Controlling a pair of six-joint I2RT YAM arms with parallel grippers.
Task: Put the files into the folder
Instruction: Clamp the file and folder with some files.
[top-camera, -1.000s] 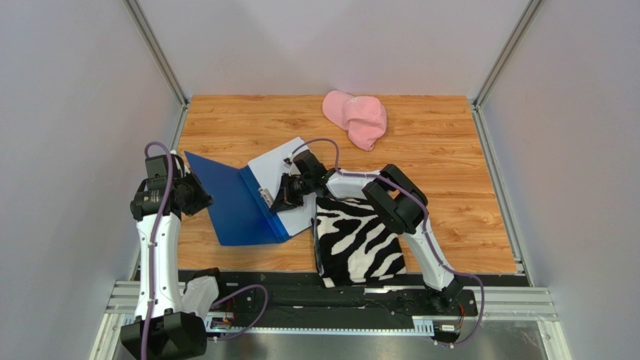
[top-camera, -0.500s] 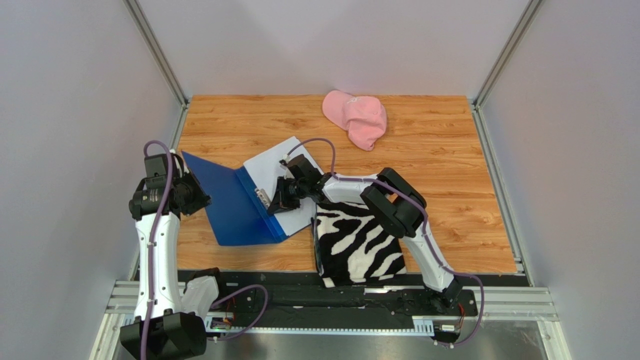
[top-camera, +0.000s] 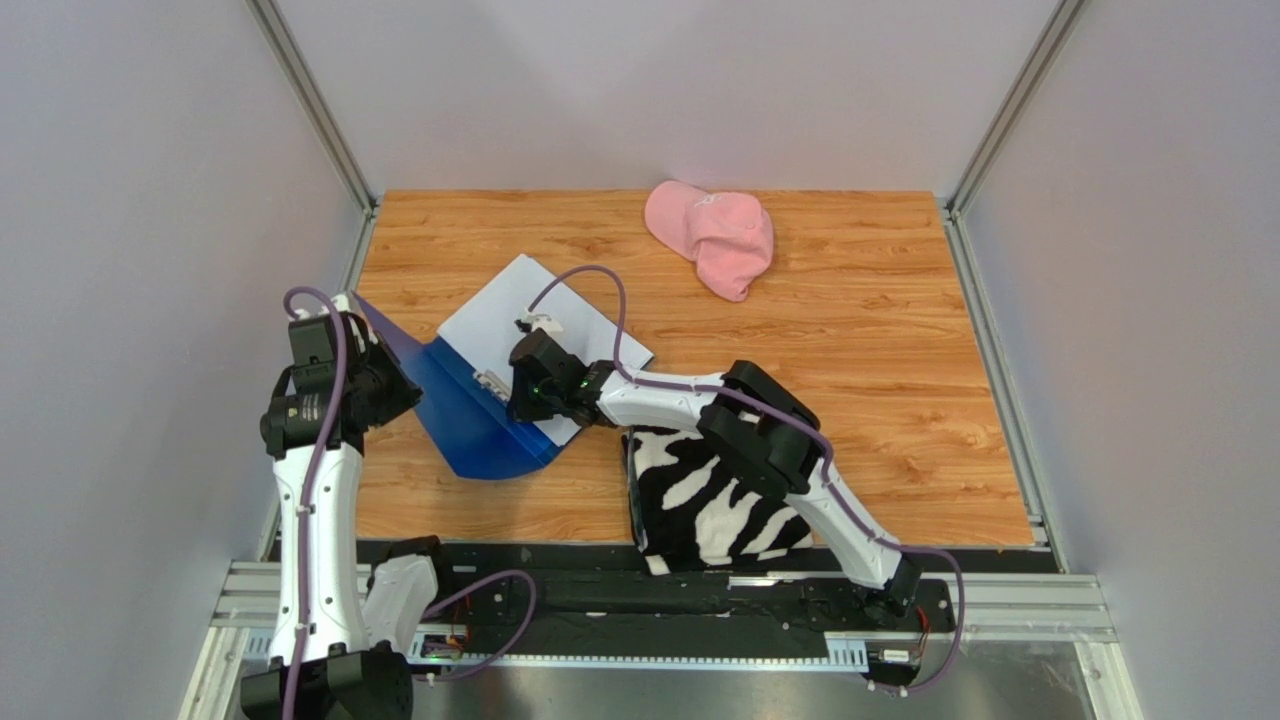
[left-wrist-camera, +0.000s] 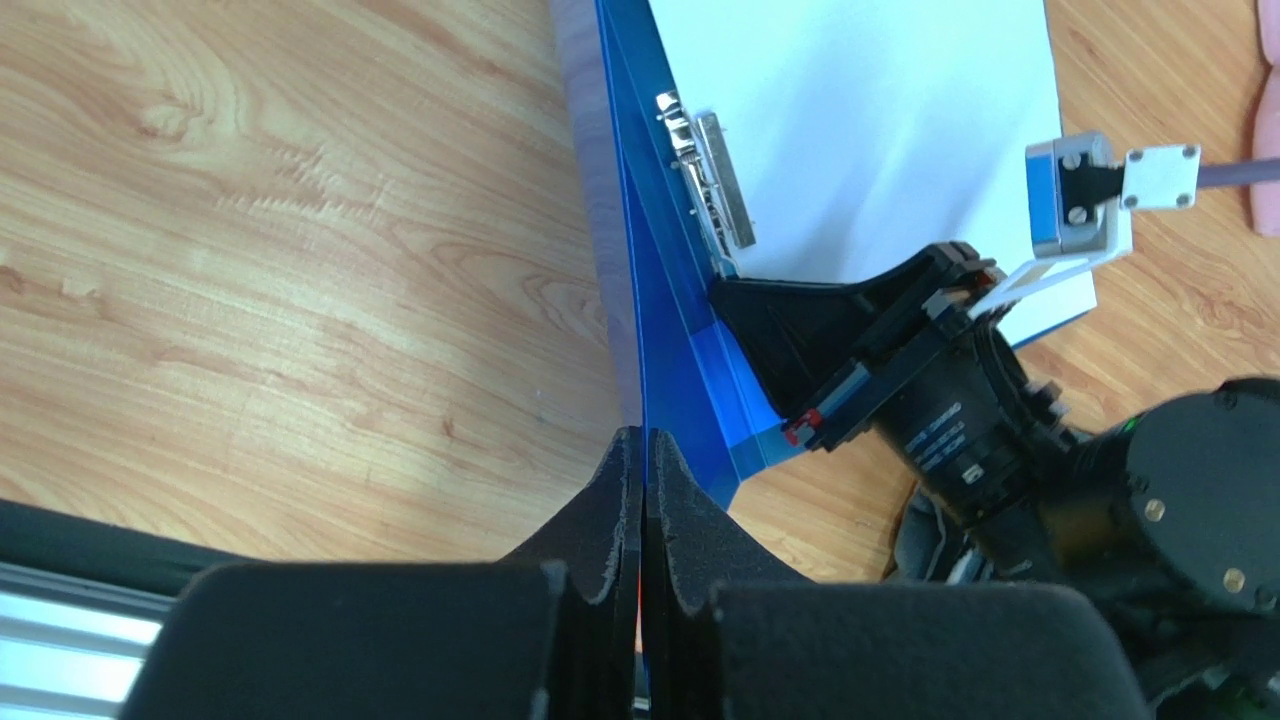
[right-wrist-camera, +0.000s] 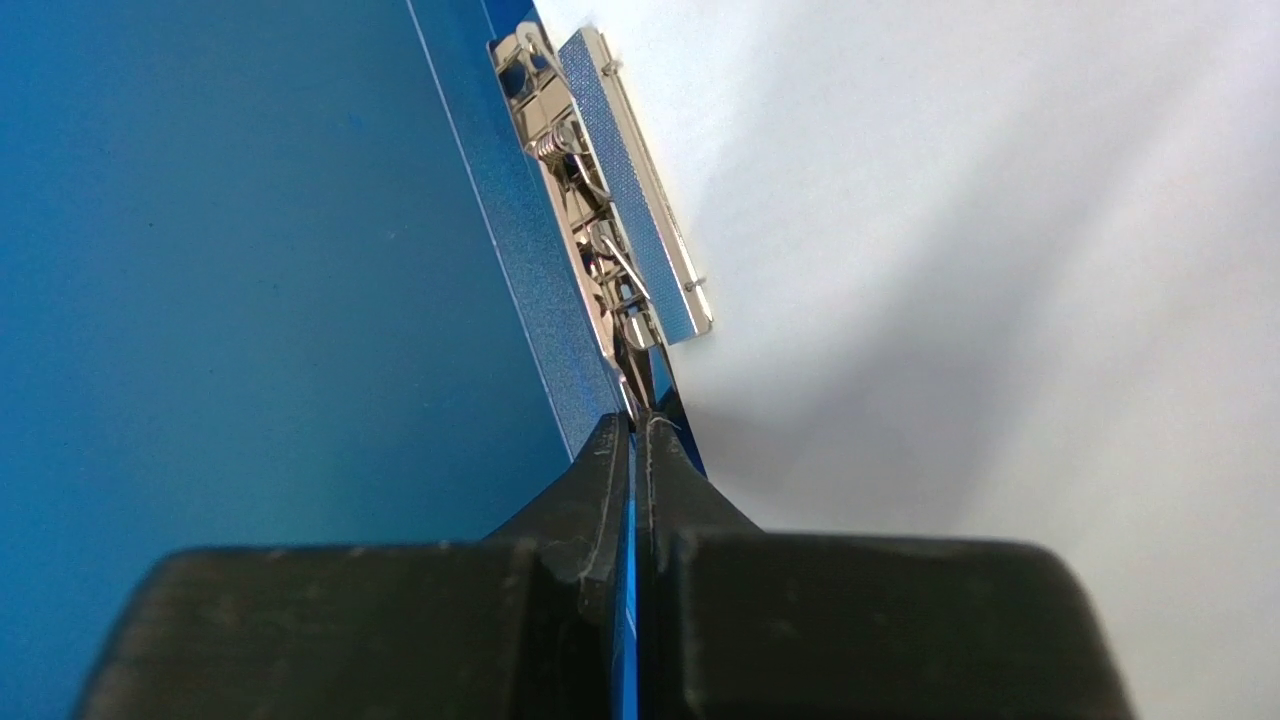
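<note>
- Both pincers are pressed together on the folder (top-camera: 451, 408). The left gripper (left-wrist-camera: 643, 458) pinches the free edge of the raised cover (right-wrist-camera: 226, 225). The right gripper (right-wrist-camera: 634, 435) is closed by the spine, at the near end of the metal clip (right-wrist-camera: 601, 225).
- We see the folder lying open near the left edge of the table (top-camera: 902, 375), about midway between its near and far edges. The cover stands tilted up on the left.
- We see the files (top-camera: 519, 300) lying flat on the folder's right leaf, one corner pointing towards the far edge. We cannot tell whether the clip clamps them or only lies beside them.
- We judge the folder light, thin and fairly stiff, with a smooth skin that could slip from a shallow pinch. The cover will swing freely on its spine, so the free edge is the place to hold it.
- We expect the sheets to be limp, light and ready to slide or fan out. Better to leave them flat and bring the cover down over them than to lift them by a corner.
- A zebra cloth (top-camera: 714, 488) lies at the near edge beside the folder, and a pink cap (top-camera: 711, 233) by the far edge. Both are apart from the work.
</note>
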